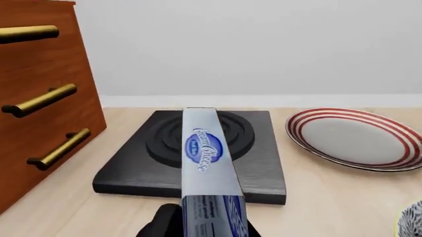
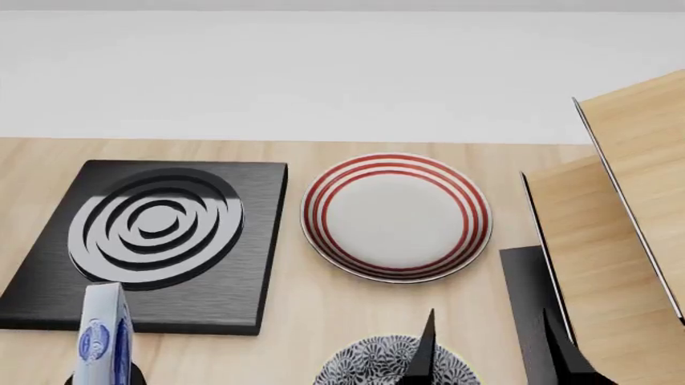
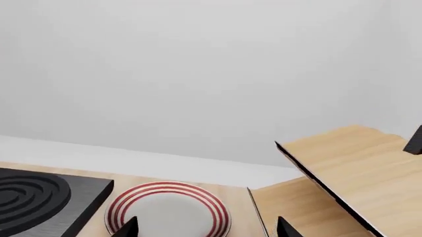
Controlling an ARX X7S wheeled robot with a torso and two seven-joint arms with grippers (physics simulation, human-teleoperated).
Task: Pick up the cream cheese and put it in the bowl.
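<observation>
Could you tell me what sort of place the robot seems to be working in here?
Probably a simulated kitchen counter. A black stove burner plate with raised rings sits on the pale wooden countertop, beside a red-ringed white plate, and a wooden drawer cabinet with brass handles stands close by.

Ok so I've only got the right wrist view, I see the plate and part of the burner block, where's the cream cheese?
Observer: The cream cheese is clamped in the left end effector, raised in front of the black burner block.
Operator: And the bowl, I can't see it at all.
Observer: In the head view the bowl sits at the near edge, in front of the red-ringed plate.
Operator: Anything to the left side I should know about?
Observer: The left wrist view shows a wooden drawer cabinet with brass handles beside the burner block.
</observation>
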